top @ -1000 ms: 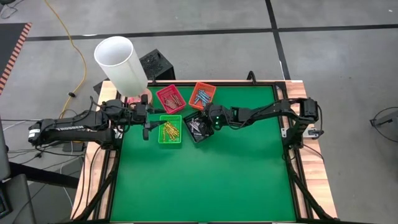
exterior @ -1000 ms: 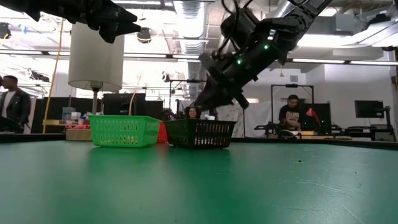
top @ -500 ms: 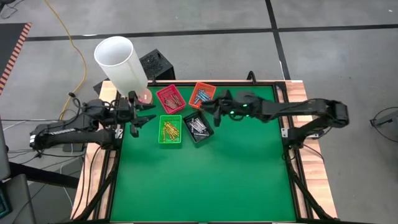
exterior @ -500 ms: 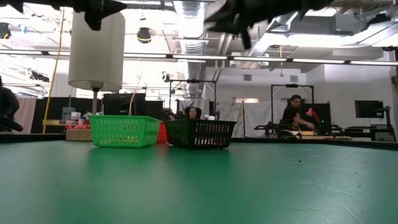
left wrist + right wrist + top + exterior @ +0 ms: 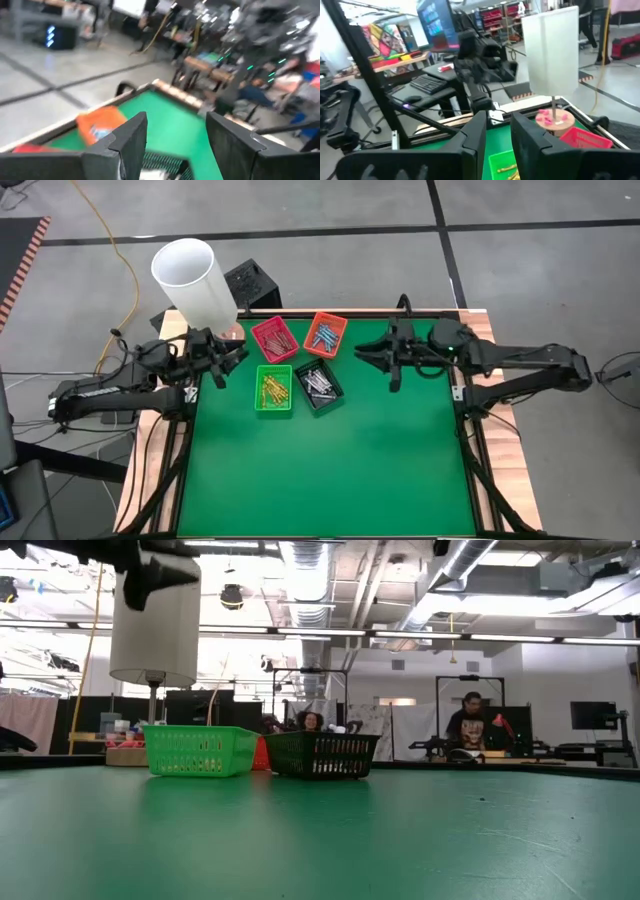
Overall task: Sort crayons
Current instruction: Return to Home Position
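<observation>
We see a big robot lab or workshop. Bare pipes (image 5: pixel 300 565) and long lights (image 5: pixel 330 632) hang under the ceiling. The grey floor (image 5: pixel 540 280) has black tape lines (image 5: pixel 300 232) and a yellow cable (image 5: pixel 108 240). Past the green surface (image 5: pixel 330 460) we see a person (image 5: pixel 467 720), screens (image 5: pixel 437 22) and a keyboard (image 5: pixel 427 84).

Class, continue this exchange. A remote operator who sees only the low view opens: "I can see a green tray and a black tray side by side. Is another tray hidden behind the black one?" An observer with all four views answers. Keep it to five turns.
Observer: Yes, an orange tray stands just behind the black tray.
Operator: What is in the green one?
Observer: The green tray holds yellow-orange crayons.
Operator: I cannot find the right gripper at all. Where is it?
Observer: The right gripper hangs open and empty above the mat, to the right of the trays.
</observation>
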You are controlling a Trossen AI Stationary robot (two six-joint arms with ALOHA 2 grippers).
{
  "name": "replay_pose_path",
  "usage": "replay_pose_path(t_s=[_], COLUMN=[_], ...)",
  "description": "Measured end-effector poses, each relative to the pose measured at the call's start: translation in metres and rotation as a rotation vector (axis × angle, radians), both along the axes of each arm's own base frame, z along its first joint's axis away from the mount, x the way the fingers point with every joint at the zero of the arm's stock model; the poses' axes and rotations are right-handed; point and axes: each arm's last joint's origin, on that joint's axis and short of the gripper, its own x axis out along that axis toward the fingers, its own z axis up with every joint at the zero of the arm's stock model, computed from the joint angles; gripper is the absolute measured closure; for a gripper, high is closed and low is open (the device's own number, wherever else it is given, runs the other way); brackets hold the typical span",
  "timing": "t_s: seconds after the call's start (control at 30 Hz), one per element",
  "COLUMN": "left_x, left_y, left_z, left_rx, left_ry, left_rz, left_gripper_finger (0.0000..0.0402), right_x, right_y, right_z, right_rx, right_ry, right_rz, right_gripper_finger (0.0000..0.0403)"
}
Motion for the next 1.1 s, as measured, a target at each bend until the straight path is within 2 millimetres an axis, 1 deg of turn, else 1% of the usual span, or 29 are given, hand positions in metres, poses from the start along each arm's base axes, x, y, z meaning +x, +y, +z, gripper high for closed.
replay_pose_path(t_s=[0.1, 0.2, 0.3, 0.4, 0.47, 0.53, 0.6, 0.7, 0.8, 0.93, 1.0, 1.1], left_x=[0.0, -0.001, -0.004, -0.015, -0.025, -0.034, -0.042, -0.052, -0.058, -0.057, -0.053, -0.048], left_y=[0.002, 0.003, 0.003, 0.0, -0.002, -0.004, -0.006, -0.008, -0.009, -0.01, -0.01, -0.009], left_z=[-0.008, -0.011, -0.008, -0.001, 0.002, 0.004, 0.002, -0.001, -0.005, -0.021, -0.035, -0.055], left_rx=[-0.036, -0.071, -0.031, 0.024, 0.042, 0.049, 0.045, 0.033, 0.032, 0.037, 0.014, -0.027], left_ry=[0.069, 0.091, 0.078, 0.018, -0.019, -0.042, -0.039, -0.044, -0.029, -0.052, -0.065, -0.096], left_rz=[0.065, 0.127, 0.128, 0.129, 0.131, 0.129, 0.129, 0.126, 0.117, 0.08, 0.067, 0.048], left_gripper_finger=[0.021, 0.021, 0.021, 0.021, 0.021, 0.021, 0.021, 0.021, 0.021, 0.021, 0.021, 0.021], right_x=[-0.007, -0.017, -0.028, -0.045, -0.056, -0.064, -0.07, -0.076, -0.081, -0.093, -0.098, -0.107], right_y=[0.004, 0.006, 0.007, 0.008, 0.008, 0.008, 0.007, 0.007, 0.008, 0.008, 0.008, 0.008], right_z=[0.005, 0.006, 0.01, 0.007, 0.001, -0.01, -0.023, -0.041, -0.058, -0.074, -0.081, -0.085], right_rx=[-0.027, -0.08, -0.087, -0.092, -0.09, -0.075, -0.059, -0.044, -0.031, 0.01, 0.026, 0.04], right_ry=[-0.018, 0.0, -0.041, -0.086, -0.105, -0.109, -0.121, -0.188, -0.218, -0.243, -0.253, -0.285], right_rz=[0.018, 0.022, 0.019, 0.017, -0.003, -0.032, -0.057, -0.061, -0.06, -0.068, -0.08, -0.078], right_gripper_finger=[0.0303, 0.0303, 0.0303, 0.0303, 0.0303, 0.0303, 0.0303, 0.0303, 0.0303, 0.0303, 0.0303, 0.0303])
